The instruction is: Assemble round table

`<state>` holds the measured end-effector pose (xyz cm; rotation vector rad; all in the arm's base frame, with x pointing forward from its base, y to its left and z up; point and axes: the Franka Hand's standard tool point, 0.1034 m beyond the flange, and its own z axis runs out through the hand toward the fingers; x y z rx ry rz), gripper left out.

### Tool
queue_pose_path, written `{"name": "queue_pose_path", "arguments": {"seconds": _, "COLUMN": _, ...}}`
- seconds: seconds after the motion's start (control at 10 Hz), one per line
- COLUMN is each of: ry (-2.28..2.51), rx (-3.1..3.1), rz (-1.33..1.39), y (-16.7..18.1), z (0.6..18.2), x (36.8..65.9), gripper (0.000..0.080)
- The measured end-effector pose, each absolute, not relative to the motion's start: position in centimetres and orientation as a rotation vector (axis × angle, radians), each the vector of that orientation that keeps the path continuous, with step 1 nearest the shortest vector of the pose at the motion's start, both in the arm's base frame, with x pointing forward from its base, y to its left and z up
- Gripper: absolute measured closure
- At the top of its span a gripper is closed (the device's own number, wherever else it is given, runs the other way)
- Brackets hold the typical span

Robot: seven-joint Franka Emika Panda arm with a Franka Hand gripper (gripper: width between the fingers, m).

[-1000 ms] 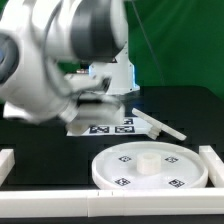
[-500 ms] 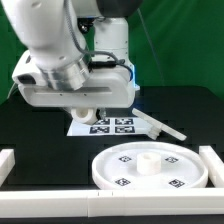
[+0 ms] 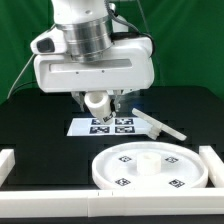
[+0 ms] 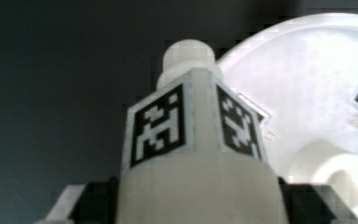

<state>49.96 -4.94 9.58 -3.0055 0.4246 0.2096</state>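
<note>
The round table's large rimmed disc (image 3: 150,166) lies flat on the black table at the front, tags on its face and a low hub (image 3: 146,163) in its middle. My gripper (image 3: 98,103) hangs above the marker board, behind the disc, shut on the white leg (image 3: 98,104). In the wrist view the leg (image 4: 194,135) fills the middle, two tags on its sides and a rounded tip pointing away, with my gripper (image 4: 194,212) clamped round its near end. The dark fingers (image 4: 82,205) press both sides. The disc (image 4: 309,65) shows beyond the leg.
The marker board (image 3: 112,127) lies behind the disc. The table's white base (image 3: 165,127) lies slanted beside it. White border rails stand at the exterior view's left (image 3: 5,165), right (image 3: 212,165) and front (image 3: 60,197). A green curtain hangs behind.
The arm has swung toward the exterior view's right, from the left side to over the marker board, carrying the leg. The disc has not moved.
</note>
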Motion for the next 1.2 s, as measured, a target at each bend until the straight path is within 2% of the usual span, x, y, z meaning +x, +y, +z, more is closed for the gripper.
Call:
{"name": "queue_pose_path", "arguments": {"seconds": 0.3, "ry": 0.43, "rx": -3.062, "rz": -0.144, "y": -4.8, "z": 9.6, "x": 51.2, "gripper": 0.0393}}
{"name": "queue_pose_path", "arguments": {"seconds": 0.7, "ry": 0.314, "rx": -3.025, "rz": -0.653, "y": 2.6, "z": 11.5, "x": 53.9, "gripper": 0.0393}}
{"name": "queue_pose_path", "arguments": {"seconds": 0.8, "ry": 0.32, "rx": -3.005, "rz": -0.749, "y": 3.5, "z": 11.5, "x": 54.2, "gripper": 0.0393}}
{"name": "queue_pose_path", "arguments": {"seconds": 1.2, "ry": 0.235, "rx": -3.028, "rz": -0.76, "y": 3.6, "z": 11.2, "x": 54.6, "gripper": 0.0393}}
